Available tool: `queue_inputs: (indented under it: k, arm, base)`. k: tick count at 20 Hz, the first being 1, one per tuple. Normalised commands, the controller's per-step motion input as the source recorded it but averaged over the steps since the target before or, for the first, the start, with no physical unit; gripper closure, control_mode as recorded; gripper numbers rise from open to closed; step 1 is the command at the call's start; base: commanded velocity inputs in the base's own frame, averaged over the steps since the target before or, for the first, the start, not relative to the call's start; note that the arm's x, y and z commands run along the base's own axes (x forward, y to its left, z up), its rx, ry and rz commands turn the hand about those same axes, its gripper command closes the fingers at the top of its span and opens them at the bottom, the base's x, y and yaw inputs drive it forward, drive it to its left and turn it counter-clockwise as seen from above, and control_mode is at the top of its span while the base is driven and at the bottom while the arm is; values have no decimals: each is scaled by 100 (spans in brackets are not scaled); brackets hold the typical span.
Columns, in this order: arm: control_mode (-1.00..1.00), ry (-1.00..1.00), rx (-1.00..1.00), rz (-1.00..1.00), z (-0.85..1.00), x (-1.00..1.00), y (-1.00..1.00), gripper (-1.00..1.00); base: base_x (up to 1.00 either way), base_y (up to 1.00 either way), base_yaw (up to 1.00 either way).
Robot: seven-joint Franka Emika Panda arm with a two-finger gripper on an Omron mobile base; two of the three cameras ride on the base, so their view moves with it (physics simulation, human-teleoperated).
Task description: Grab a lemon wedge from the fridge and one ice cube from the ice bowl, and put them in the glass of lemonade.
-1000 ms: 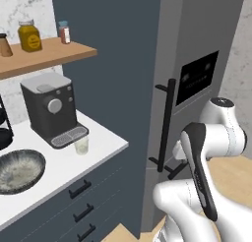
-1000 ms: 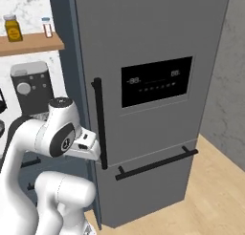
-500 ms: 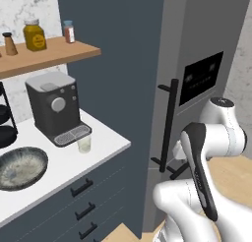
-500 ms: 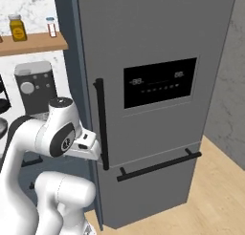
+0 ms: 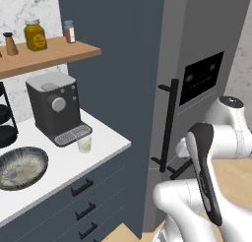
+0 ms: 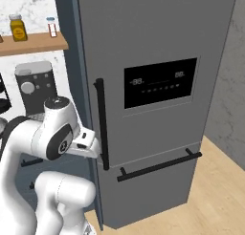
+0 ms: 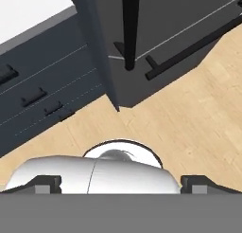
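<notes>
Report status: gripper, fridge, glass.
Gripper open, empty, facing the floor. Fridge shut, vertical handle beside the hand. Glass of lemonade on counter by coffee machine.

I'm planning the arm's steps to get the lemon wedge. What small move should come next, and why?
Probably bring the open gripper up to the fridge's tall black door handle. The fridge door is shut, so the lemon wedge can't be reached, and the hand camera looks down at the floor with the handle's lower end ahead, nothing between the fingers.

Left base cam looks fwd/down from behind arm at counter and fridge; right base cam faces fridge door closer; both share it; hand cam looks down at floor.
</notes>
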Motion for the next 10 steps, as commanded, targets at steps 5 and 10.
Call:
queue_inputs:
  k: [5, 10]
  arm:
    - [-100, -35, 7, 0, 40, 19, 5, -100]
    - [-100, -14, 0, 1, 35, 100, 0, -100]
  base:
    - [0, 0, 0]
    - [0, 0, 0]
